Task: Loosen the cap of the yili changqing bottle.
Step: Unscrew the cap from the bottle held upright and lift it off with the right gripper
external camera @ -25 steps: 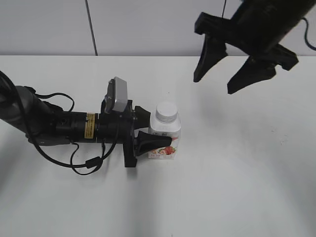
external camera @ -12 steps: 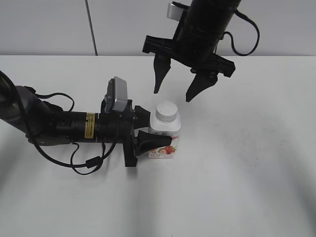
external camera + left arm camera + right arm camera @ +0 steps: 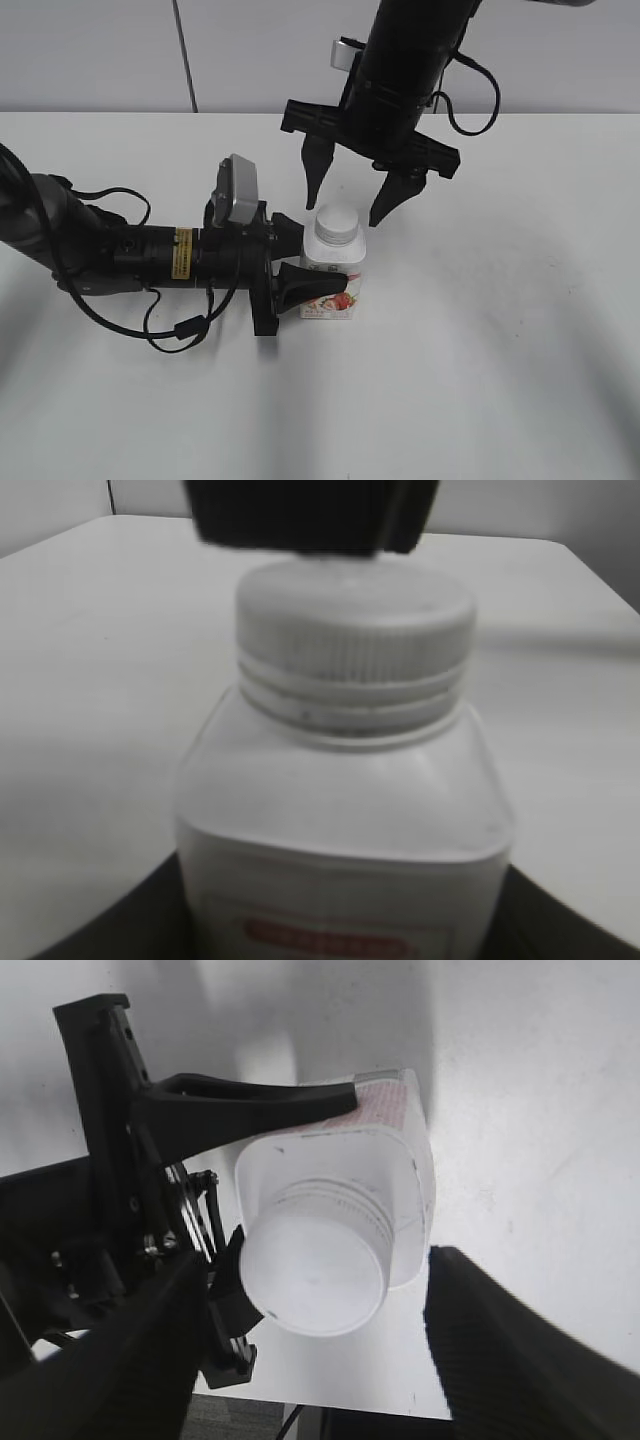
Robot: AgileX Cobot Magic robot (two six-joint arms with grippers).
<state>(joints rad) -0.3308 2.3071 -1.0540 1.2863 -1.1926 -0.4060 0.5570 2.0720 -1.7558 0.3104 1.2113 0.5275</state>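
Observation:
The yili changqing bottle (image 3: pixel 335 280) stands upright on the white table, squat and white with a strawberry label. Its white ribbed cap (image 3: pixel 337 224) is on the neck. My left gripper (image 3: pixel 318 262) lies low on the table and is shut on the bottle's body from the left. The left wrist view shows the bottle (image 3: pixel 345 830) and cap (image 3: pixel 355 620) close up. My right gripper (image 3: pixel 346 208) hangs open just above the cap, one finger on each side, not touching it. In the right wrist view the cap (image 3: pixel 313 1272) lies between the open fingers (image 3: pixel 310 1345).
The white table (image 3: pixel 500 350) ends at a grey wall behind. The left arm with its cables (image 3: pixel 130 262) lies across the table's left side. The right arm (image 3: pixel 410 60) comes down from the top middle.
My right gripper has swung in from the upper right and come down over the cap. The left gripper and the bottle have not moved.

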